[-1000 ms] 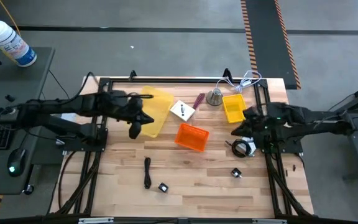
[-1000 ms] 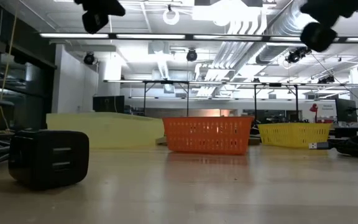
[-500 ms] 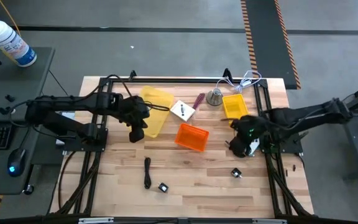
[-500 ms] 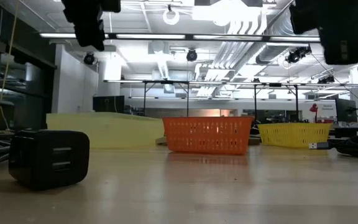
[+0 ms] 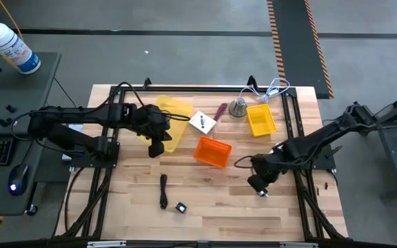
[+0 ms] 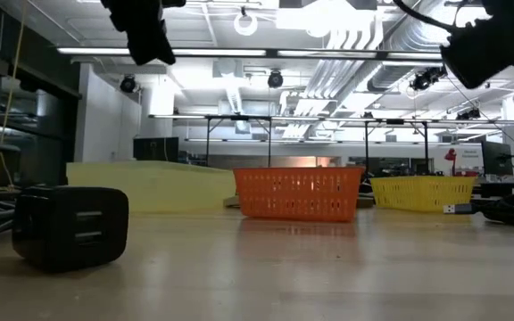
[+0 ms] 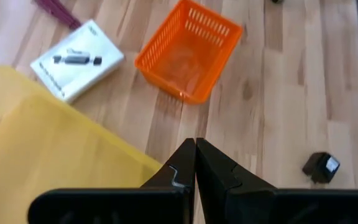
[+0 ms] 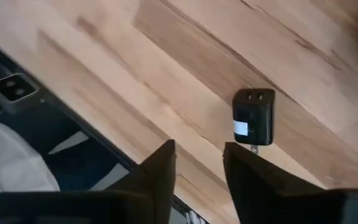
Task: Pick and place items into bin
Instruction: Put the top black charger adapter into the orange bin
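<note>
My right gripper (image 8: 199,155) hangs open over the wood near the table's right front. A small black-and-white cube (image 8: 253,124) lies flat on the table just beyond its fingertips, untouched; in the high view the gripper (image 5: 257,184) is right beside it. My left gripper (image 5: 156,148) is shut and empty, above the near edge of the flat yellow bin (image 5: 172,120). A second cube (image 5: 180,207) and a black cable (image 5: 163,191) lie on the near half of the table. A white card (image 5: 202,122) and a maroon-handled tool (image 5: 220,111) lie at the back.
An orange basket (image 5: 213,151) stands mid-table and a small yellow basket (image 5: 260,120) at the back right. A silver bell-shaped object (image 5: 238,107) and a white cable (image 5: 274,89) sit by the far edge. Black frame rails run along both table sides.
My right gripper has swung from beside the small yellow basket toward the table's near edge, ending over the small cube at the right front. The things on the table have stayed where they were.
</note>
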Action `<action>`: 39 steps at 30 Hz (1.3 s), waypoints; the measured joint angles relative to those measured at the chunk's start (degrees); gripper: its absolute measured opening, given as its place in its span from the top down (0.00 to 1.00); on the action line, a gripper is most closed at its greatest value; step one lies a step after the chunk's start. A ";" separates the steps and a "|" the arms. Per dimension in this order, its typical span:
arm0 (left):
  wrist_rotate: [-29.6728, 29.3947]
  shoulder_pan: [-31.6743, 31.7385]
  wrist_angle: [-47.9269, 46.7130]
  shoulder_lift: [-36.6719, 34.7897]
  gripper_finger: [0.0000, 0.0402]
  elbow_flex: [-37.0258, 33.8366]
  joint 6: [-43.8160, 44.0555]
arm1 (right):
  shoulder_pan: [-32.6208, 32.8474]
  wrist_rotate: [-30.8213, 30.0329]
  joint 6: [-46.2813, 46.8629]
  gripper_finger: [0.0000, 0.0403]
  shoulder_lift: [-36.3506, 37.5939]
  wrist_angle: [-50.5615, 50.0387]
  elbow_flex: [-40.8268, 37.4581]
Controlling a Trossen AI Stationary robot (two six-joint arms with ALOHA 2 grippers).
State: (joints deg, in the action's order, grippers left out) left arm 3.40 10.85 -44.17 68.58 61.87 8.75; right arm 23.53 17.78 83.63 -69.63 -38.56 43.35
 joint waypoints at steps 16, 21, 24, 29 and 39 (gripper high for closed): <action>-1.06 0.02 5.48 0.00 1.00 -0.02 2.48 | 1.38 2.74 -6.91 0.51 -10.59 -2.58 0.07; -2.45 0.00 5.47 0.00 1.00 -0.02 3.96 | 1.38 2.80 -8.72 0.46 -12.96 -2.54 0.07; -2.90 0.00 5.47 0.00 1.00 -0.04 4.73 | 1.37 3.27 -9.73 0.43 -14.15 -2.54 0.07; -3.02 0.00 5.47 0.00 1.00 -0.04 5.18 | 1.40 3.94 -10.53 0.38 -15.93 -1.30 0.07; -3.02 0.02 5.50 0.00 1.00 -0.07 5.29 | 2.67 4.84 -9.51 0.39 -21.45 1.98 0.07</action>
State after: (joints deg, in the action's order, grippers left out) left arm 0.38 10.87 -38.68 68.58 61.80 14.04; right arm 26.21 22.61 74.12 -91.08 -36.58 43.42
